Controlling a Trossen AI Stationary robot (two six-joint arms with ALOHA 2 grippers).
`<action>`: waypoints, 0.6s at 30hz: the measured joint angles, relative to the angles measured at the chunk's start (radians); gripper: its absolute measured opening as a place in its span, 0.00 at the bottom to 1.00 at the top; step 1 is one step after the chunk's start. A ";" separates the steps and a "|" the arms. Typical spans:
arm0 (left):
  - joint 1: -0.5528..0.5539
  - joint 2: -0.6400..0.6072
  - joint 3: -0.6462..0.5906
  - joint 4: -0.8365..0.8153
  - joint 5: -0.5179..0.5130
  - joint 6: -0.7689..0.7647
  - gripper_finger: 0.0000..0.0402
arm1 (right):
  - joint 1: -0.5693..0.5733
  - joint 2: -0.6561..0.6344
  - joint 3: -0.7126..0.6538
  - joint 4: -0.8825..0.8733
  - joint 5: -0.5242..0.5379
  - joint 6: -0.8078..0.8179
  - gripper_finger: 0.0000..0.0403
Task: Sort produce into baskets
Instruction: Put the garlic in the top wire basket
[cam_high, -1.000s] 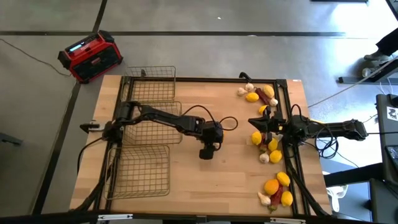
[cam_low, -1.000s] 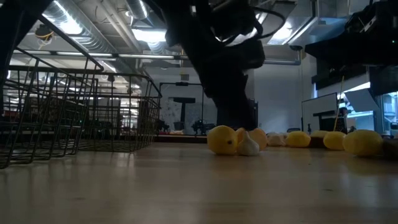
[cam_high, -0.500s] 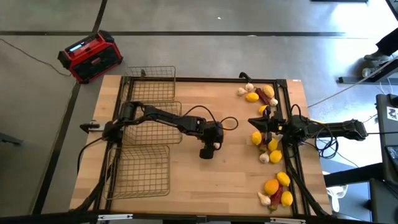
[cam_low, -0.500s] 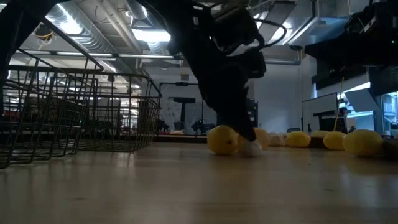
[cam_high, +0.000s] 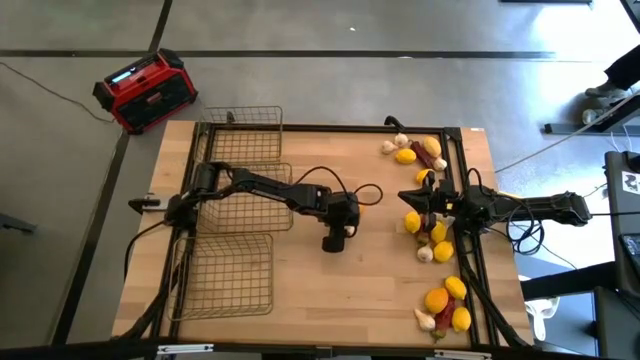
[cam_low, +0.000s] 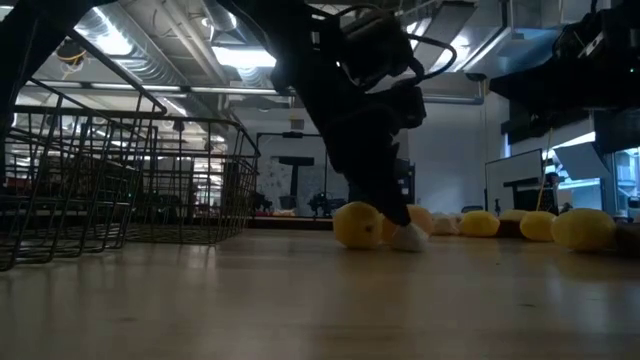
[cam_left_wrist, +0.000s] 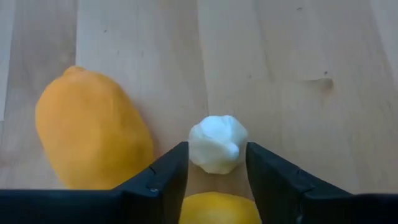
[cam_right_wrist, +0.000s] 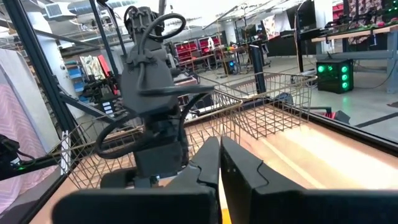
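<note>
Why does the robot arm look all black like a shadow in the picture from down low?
In the low view, bright ceiling lights shine from behind, so the left arm shows as a dark silhouette and the table looks dim. In the high view the light is even and the same arm shows its shape. In the left wrist view the garlic bulb is well lit.

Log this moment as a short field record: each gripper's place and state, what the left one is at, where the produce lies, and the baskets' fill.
left gripper: mid-table, down at the wood, fingers either side of a garlic bulb, grip not confirmed
beside it: a lemon and an orange-coloured fruit
right gripper: shut, over the produce by the table's right edge
produce: mostly strung along the right edge
baskets: three at the left side, no produce visible inside
</note>
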 joint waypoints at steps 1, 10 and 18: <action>0.000 0.000 0.000 0.005 0.000 0.001 0.35 | 0.000 0.000 0.000 0.000 0.000 0.000 0.04; 0.003 0.000 0.000 0.021 0.013 0.017 0.26 | 0.000 0.000 0.000 0.000 0.000 0.000 0.04; 0.005 0.000 0.000 0.014 0.015 0.004 0.16 | 0.000 0.000 0.000 0.000 0.001 -0.001 0.04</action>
